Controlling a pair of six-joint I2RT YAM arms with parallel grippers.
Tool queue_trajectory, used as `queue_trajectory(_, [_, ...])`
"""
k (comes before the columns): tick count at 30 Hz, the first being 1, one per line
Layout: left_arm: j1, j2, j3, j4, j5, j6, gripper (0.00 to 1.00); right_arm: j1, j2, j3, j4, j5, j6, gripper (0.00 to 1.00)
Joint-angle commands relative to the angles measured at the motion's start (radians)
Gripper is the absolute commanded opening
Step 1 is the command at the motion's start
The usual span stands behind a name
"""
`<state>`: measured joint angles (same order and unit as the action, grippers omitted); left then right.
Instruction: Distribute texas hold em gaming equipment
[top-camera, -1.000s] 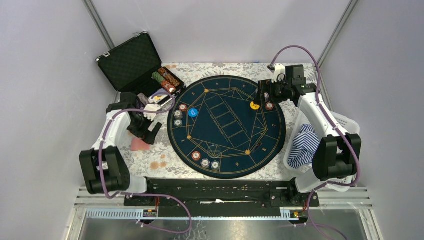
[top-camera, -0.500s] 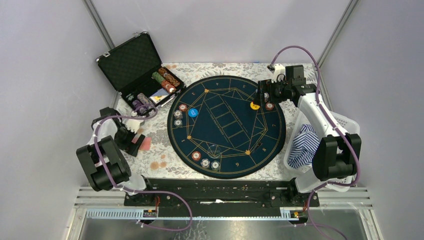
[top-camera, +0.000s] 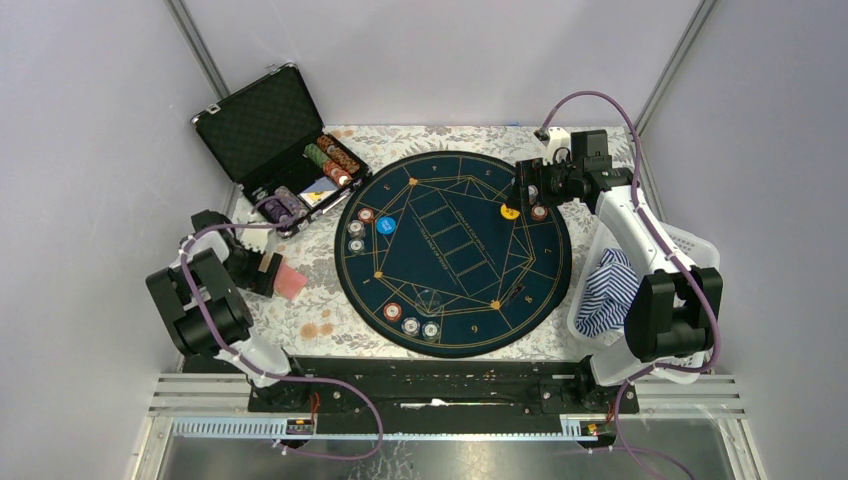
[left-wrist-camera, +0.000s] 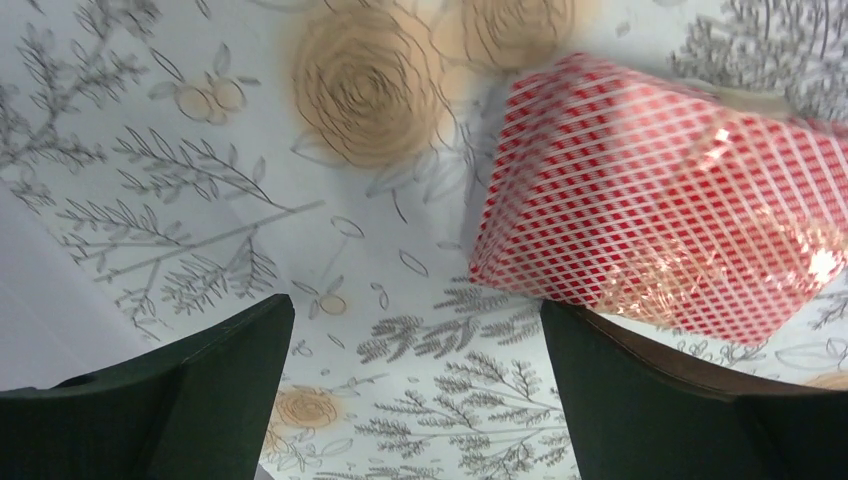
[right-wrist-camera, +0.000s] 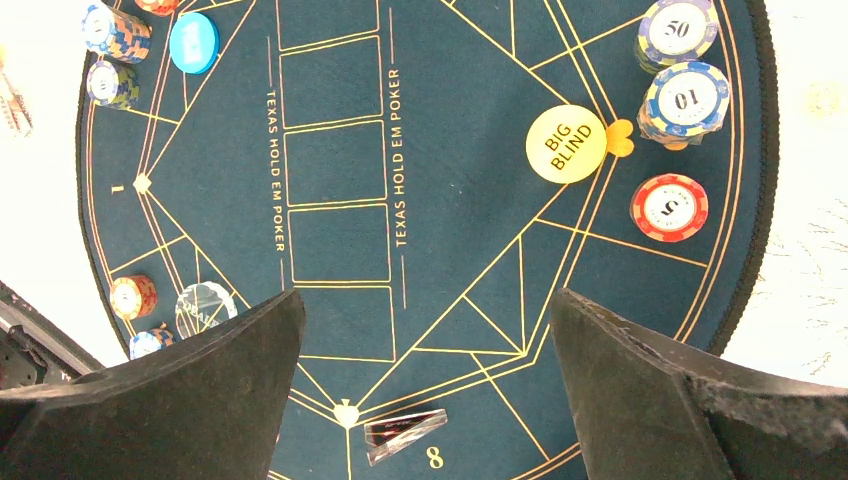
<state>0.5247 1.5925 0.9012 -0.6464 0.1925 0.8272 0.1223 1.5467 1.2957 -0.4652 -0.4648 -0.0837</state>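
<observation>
Floral tablecloth (top-camera: 330, 330) covers the table, with plain grey panels around it.

Top view. A round dark-blue mat (top-camera: 455, 255) lies at the centre. An open black case (top-camera: 262, 122) stands at the far left corner, with rows of poker chips (top-camera: 331, 158) in its tray. More chips sit in small stacks at the mat's left and near edges. A blue disc (top-camera: 386, 225) lies beside the left stacks. A yellow disc (top-camera: 510, 211) and a red chip (top-camera: 539, 212) lie at the far right of the mat. The left gripper (top-camera: 268, 268) sits low over the tablecloth, left of the mat, just beside a deck of red-backed cards (top-camera: 290, 284). The right gripper (top-camera: 527, 190) hangs over the mat's far right part, near the yellow disc. A white basket (top-camera: 700, 245) at the right edge holds a striped cloth (top-camera: 605, 290).

Left wrist view. The fingers (left-wrist-camera: 200, 390) are spread wide with nothing between them. The deck (left-wrist-camera: 650, 225), wrapped in shiny film, lies flat on the tablecloth ahead of one finger, outside the gap. Contact cannot be determined.

Right wrist view. The fingers (right-wrist-camera: 650, 400) are spread wide and empty above the mat. The yellow disc (right-wrist-camera: 566, 144) reads BIG BLIND. Stacks marked 50 and 10 stand just beside it, and the red chip (right-wrist-camera: 669, 208), marked 5, lies close by. The blue disc (right-wrist-camera: 194, 43) lies across the mat next to two stacks.
</observation>
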Motion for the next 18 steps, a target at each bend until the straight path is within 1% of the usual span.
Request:
queue_trajectory(1, [-0.014, 0.083, 0.066, 0.118, 0.064, -0.082, 0.99, 0.005, -0.012, -0.002, 0.019, -0.015, 0.003, 1.00])
queue_trajectory(10, [-0.122, 0.139, 0.132, 0.143, 0.086, -0.141, 0.99, 0.005, -0.004, -0.002, 0.017, -0.015, 0.004, 1.00])
queue_trajectory(13, [-0.115, 0.119, 0.187, 0.082, 0.139, -0.183, 0.99, 0.004, -0.006, -0.002, 0.016, -0.015, 0.002, 1.00])
queue_trajectory(16, [-0.070, 0.075, 0.241, -0.011, 0.215, -0.232, 0.99, 0.005, -0.011, -0.006, 0.017, -0.016, 0.002, 1.00])
queue_trajectory(18, [-0.062, 0.035, 0.252, -0.085, 0.256, -0.237, 0.99, 0.005, -0.013, -0.005, 0.017, -0.015, 0.005, 1.00])
